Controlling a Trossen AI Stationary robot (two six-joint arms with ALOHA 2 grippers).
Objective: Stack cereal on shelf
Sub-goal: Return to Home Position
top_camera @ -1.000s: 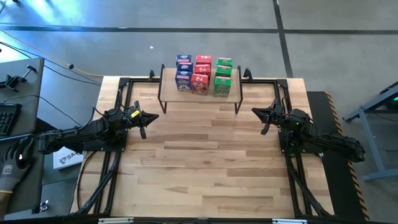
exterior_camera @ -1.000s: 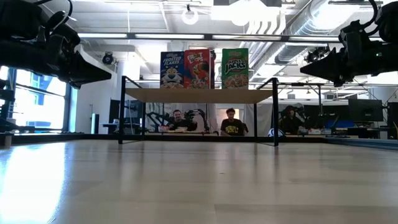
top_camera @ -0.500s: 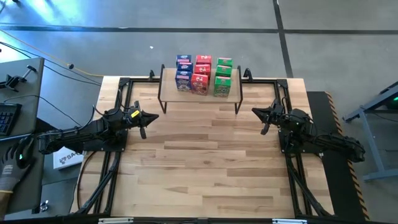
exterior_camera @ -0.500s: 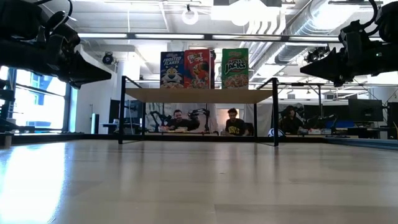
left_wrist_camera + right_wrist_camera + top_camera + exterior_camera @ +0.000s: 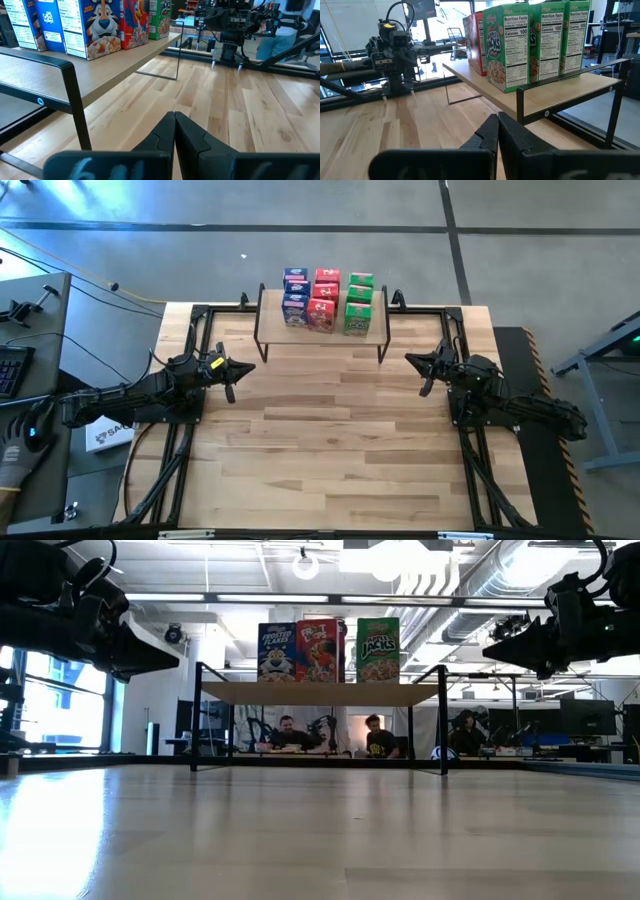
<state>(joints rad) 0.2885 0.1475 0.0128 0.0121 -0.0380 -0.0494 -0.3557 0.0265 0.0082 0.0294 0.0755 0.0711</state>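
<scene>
High view: you have all the cereal [image 5: 327,301] on the shelf [image 5: 271,320], mid far edge of the bench [image 5: 320,440], in blue, red and green rows. Near the bench's left edge sits the left gripper [image 5: 243,367], near its right edge the right gripper [image 5: 413,361].
Low view: front boxes stand upright.
Wrist views: both grippers' fingers [image 5: 195,142] pressed together, empty.

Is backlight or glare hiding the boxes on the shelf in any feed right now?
Low view: bright ceiling lights turn the left gripper and right gripper into dark silhouettes, yet the small printed cardboard cereal boxes on the low wooden-topped shelf are legible. Right wrist view: a bright window glares in the background, boxes unaffected. High view: glare on the floor at the top left, none on the boxes.
</scene>
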